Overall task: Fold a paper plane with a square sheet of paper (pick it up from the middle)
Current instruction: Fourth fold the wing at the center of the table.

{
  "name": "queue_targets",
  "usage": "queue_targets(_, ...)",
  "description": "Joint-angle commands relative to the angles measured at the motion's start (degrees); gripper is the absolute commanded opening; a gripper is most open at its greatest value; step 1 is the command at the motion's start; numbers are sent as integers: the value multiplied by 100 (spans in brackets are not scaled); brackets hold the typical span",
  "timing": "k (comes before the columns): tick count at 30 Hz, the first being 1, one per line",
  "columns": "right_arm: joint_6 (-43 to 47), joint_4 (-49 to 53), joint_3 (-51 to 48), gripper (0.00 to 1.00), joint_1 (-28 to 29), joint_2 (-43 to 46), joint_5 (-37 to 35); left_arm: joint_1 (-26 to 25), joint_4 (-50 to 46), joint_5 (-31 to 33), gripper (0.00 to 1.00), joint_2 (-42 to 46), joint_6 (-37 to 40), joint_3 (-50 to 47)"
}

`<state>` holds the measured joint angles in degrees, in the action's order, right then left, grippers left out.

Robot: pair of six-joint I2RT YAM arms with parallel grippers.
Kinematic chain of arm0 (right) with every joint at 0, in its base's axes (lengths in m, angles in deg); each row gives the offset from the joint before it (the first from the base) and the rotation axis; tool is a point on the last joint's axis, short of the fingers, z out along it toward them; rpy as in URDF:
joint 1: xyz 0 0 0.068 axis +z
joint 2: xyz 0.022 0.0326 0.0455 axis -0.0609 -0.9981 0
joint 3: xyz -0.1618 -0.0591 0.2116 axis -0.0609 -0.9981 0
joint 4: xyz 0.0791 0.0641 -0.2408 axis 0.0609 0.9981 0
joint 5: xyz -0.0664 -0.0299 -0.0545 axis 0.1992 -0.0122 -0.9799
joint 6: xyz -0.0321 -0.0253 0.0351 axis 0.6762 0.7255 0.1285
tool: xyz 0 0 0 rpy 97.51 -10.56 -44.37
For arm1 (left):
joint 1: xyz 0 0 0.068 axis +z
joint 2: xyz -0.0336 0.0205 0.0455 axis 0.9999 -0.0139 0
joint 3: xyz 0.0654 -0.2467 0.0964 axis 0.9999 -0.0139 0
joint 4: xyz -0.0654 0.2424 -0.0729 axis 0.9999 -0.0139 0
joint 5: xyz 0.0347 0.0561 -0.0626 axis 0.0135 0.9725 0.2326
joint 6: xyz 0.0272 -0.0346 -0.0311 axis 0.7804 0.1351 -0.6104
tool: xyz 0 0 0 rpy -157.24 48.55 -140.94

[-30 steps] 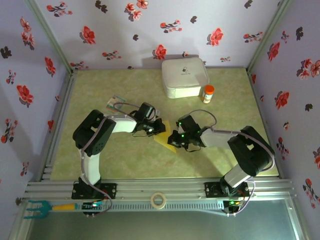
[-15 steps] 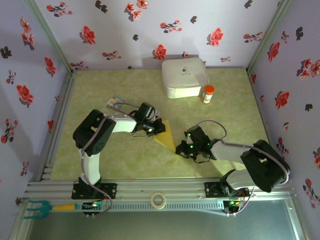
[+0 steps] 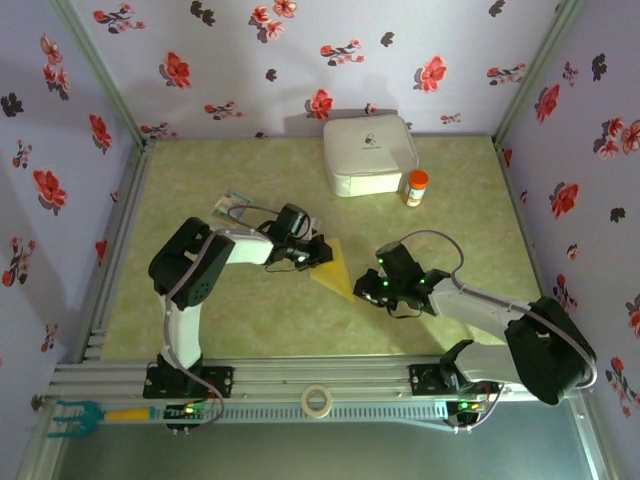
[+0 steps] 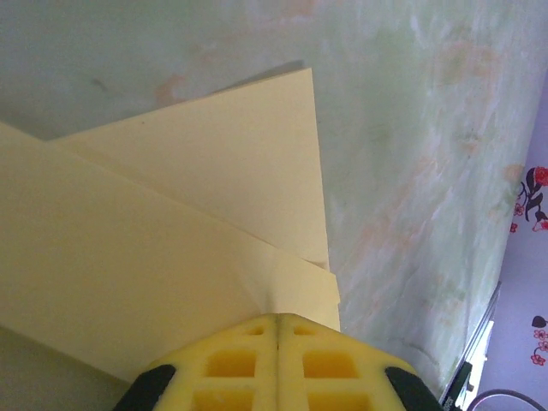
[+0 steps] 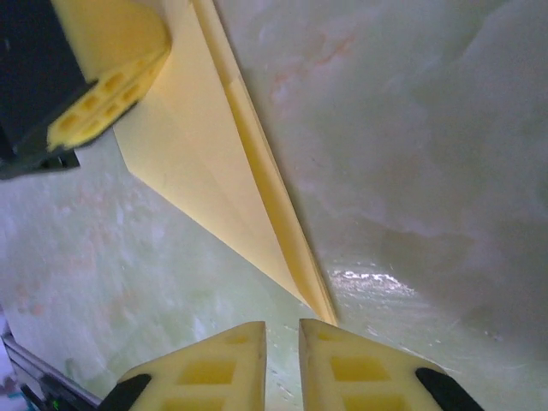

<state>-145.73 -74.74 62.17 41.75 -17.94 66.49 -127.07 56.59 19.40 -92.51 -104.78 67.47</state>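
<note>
As seen from the top camera, at the middle of the table (image 3: 250,310): paper plane (image 3: 335,272), yellow, folded to a tapering wedge. Runs with its long axis from far-left to near-right, narrow tip toward the near-right. Clenched at the wide far-left end by the left fingers (image 3: 320,253). Right fingers (image 3: 362,288) just beside the tip, apart from it. Far back, by the flowered wall, white box (image 3: 368,155) with a small dark mark on the lid, too small to read. Orange-capped bottle (image 3: 416,187) just right of the box, label unreadable. Teal-and-white card (image 3: 232,205) far-left of the plane, beyond the left arm, print not legible. Tape roll (image 3: 318,401) on the near rail.

From the left wrist: left fingers (image 4: 231,364) pressed tight together, pinching the edge of the paper plane (image 4: 171,231), small wrinkle right at the pinch. Two overlapping layers, the upper one ending in a sharp corner. Left part of the paper cut off by the frame edge.

From the right wrist: right fingers (image 5: 214,368) slightly parted, narrow slit between, grasping nothing. Paper plane (image 5: 214,154) narrowing to its tip just ahead of them, stacked fold edges along its right side. Left fingers (image 5: 111,94) at the upper left on the wide end, mostly cut off.
</note>
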Motion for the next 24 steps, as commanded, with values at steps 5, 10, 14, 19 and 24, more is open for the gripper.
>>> queue_targets(5,-699,-40,168,26,24,6,-489,21,-302,341,0,-446,31,-229)
queue_targets(10,-702,-122,316,29,31,-214,-308,52,-160,322,0,-414,-3,-377)
queue_targets(14,-758,-302,235,30,41,-230,-326,77,-165,351,0,-291,-17,-418)
queue_targets(19,-552,-255,209,32,32,-147,-405,113,-148,438,0,-50,-59,-507)
queue_targets(24,-214,-134,378,32,15,-308,-236,130,-119,549,0,276,-153,-640)
